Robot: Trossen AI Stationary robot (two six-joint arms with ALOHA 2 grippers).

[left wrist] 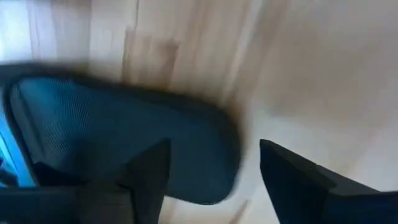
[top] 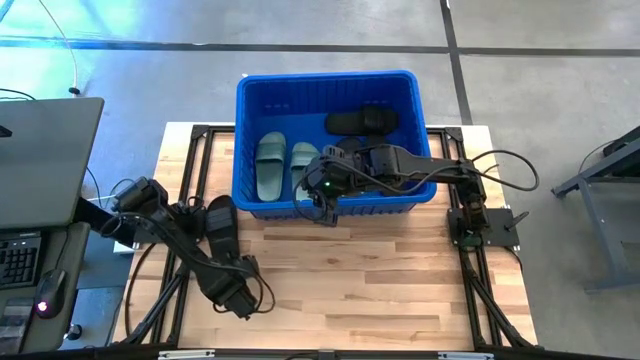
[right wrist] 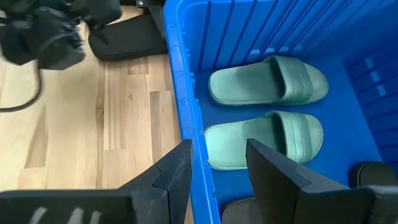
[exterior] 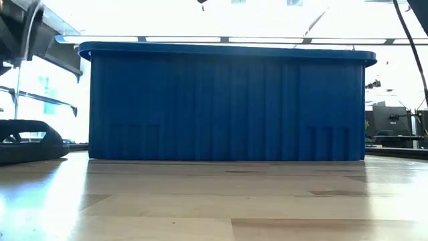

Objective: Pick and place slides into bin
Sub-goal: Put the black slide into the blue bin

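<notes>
The blue bin (top: 250,95) stands at the table's far middle and fills the low view (exterior: 227,100). Two green slides (top: 285,165) (right wrist: 267,81) lie side by side on its floor at the left. A black slide (top: 362,122) lies at its far right, and more black shows under my right arm (right wrist: 239,208). Another black slide (top: 220,228) (exterior: 27,140) lies sole down on the wood, left of the bin. My left gripper (top: 236,272) (left wrist: 214,168) is open over that slide's rounded near end (left wrist: 186,155). My right gripper (top: 325,208) (right wrist: 217,165) is open and empty above the bin's near wall (right wrist: 186,124).
A grey desk with a keyboard (top: 20,260) stands off the table's left edge. Cables (top: 500,165) loop near my left arm (top: 260,290) and my right arm's base. Bare wood (top: 370,280) lies between the bin and the table's near edge.
</notes>
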